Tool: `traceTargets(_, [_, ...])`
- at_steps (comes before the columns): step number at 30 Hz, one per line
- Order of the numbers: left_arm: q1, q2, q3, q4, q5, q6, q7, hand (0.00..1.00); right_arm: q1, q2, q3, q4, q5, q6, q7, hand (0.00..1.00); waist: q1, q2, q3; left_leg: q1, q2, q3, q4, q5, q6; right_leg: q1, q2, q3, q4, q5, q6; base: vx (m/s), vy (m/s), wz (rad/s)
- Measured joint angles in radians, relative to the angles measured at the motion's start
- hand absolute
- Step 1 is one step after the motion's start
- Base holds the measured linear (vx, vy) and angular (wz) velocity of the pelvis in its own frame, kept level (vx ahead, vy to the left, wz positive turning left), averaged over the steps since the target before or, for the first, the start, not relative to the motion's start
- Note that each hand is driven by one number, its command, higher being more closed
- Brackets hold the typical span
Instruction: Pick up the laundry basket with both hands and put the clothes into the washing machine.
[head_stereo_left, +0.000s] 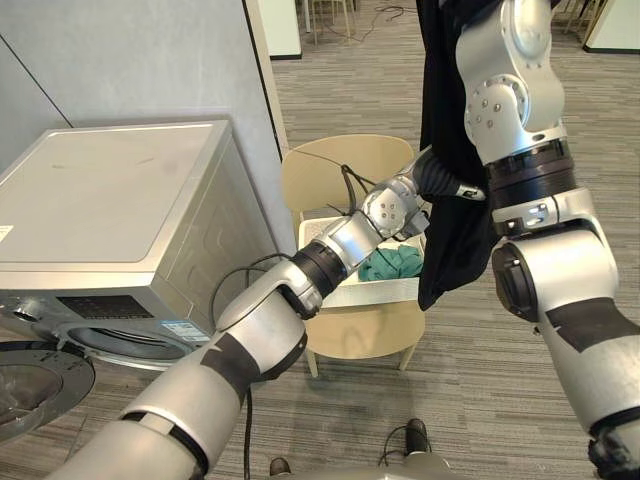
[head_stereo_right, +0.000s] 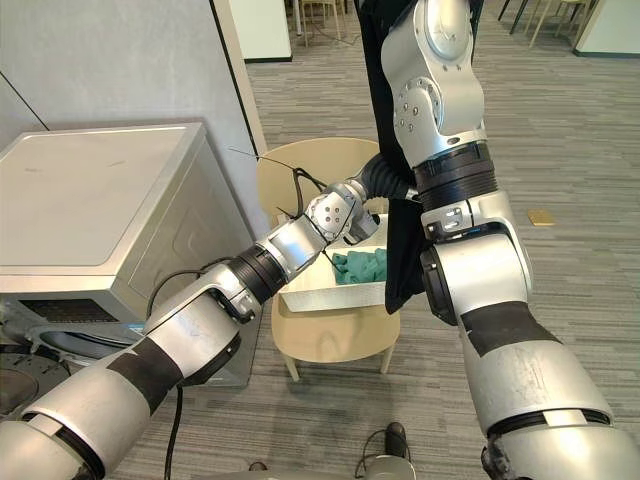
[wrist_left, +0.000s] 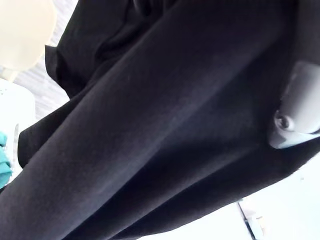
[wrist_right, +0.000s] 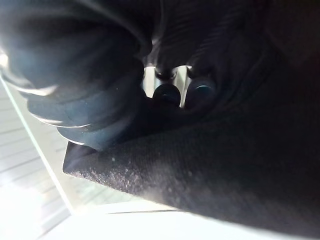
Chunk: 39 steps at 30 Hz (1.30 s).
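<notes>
While the black garment (head_stereo_left: 450, 240) hangs long from the raised right robot hand (wrist_right: 165, 92), which is clamped on its cloth, the step in hand probably calls for gathering it short before swinging it to the washing machine (head_stereo_left: 110, 200) and its open door (head_stereo_left: 30, 385). The left robot hand (head_stereo_right: 382, 176) is against the garment, its grip impossible to tell. The white laundry basket (head_stereo_left: 380, 290) rests on the chair (head_stereo_left: 365, 330), holding a teal garment (head_stereo_left: 392, 262).

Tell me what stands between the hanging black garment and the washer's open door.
The chair with the laundry basket, and the left arm, stretched from the washer side to the garment, left hand at the cloth. The door is open.
</notes>
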Motion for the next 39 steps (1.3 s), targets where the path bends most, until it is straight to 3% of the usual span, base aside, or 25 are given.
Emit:
traceTargets(10, [0.0,-0.009,0.007,-0.002,-0.02,-0.001,0.003,1.0,0.048,-0.007,-0.001,-0.028,0.001,0.001,-0.001,1.0,-0.002,0.0,0.0,0.005,-0.004,-0.006,0.0,-0.002,0.004,0.01,-0.004,-0.002,0.0,0.0,0.001,-0.01,0.003,0.01])
traceTargets(15, [0.008,-0.007,0.022,-0.002,-0.022,-0.001,0.003,1.0,0.16,-0.057,-0.008,-0.203,0.008,-0.003,0.002,1.0,-0.003,0.0,0.0,0.013,-0.005,-0.005,0.0,-0.006,0.004,0.018,-0.004,0.0,0.0,0.0,0.001,0.0,0.0,0.0])
traceTargets(21, [0.051,0.053,0.094,-0.034,-0.058,-0.003,0.003,1.0,0.327,-0.156,-0.207,-0.363,0.024,-0.047,-0.002,1.0,-0.009,0.0,0.0,0.022,-0.004,0.008,0.0,-0.01,0.002,0.018,-0.002,0.011,-0.001,0.0,0.001,-0.01,0.003,-0.06])
traceTargets(22, [0.084,0.088,0.101,-0.066,-0.058,-0.01,0.003,1.0,0.369,-0.183,-0.261,-0.385,0.025,-0.057,-0.006,0.0,-0.009,0.0,0.0,0.027,-0.004,0.016,0.0,-0.013,0.001,0.018,-0.001,0.019,-0.001,0.0,0.001,-0.01,0.011,-0.15])
traceTargets(27, [0.227,0.217,0.164,-0.247,-0.056,-0.023,-0.002,1.0,0.556,-0.254,-0.459,-0.46,0.037,-0.083,-0.03,0.0,-0.021,0.001,0.0,0.038,-0.005,0.028,-0.001,-0.021,0.0,0.018,0.001,0.031,-0.005,0.0,0.001,-0.01,0.007,-0.09])
traceTargets(31, [0.441,0.307,0.261,-0.543,-0.049,-0.062,-0.027,1.0,0.879,-0.252,-0.622,-0.579,0.02,-0.087,-0.027,0.0,-0.028,0.002,-0.001,0.048,-0.007,0.025,-0.008,-0.022,0.001,0.027,0.0,0.029,-0.005,0.0,0.001,0.0,0.005,0.03])
traceTargets(32, [0.649,0.35,0.368,-0.771,-0.02,-0.072,-0.071,1.0,1.141,-0.199,-0.712,-0.652,-0.025,-0.087,0.005,0.0,-0.029,0.003,-0.003,0.065,-0.009,0.015,-0.02,-0.022,0.001,0.045,-0.003,0.022,-0.001,-0.014,0.017,-0.03,0.018,0.14])
traceTargets(37, [0.759,0.391,0.471,-0.867,-0.018,-0.083,-0.094,1.0,1.23,-0.125,-0.762,-0.628,-0.08,-0.089,0.046,0.0,-0.031,0.006,-0.006,0.065,-0.011,-0.003,-0.021,-0.027,0.0,0.051,-0.006,0.012,0.001,-0.029,0.021,-0.05,0.004,0.08])
traceTargets(39, [0.907,0.374,0.594,-1.052,-0.016,-0.107,-0.119,1.0,1.301,-0.012,-0.792,-0.618,-0.144,-0.104,0.104,0.0,-0.034,0.006,-0.006,0.065,-0.006,-0.013,-0.019,-0.022,0.001,0.051,-0.003,0.005,0.01,-0.036,0.02,-0.01,-0.003,0.08])
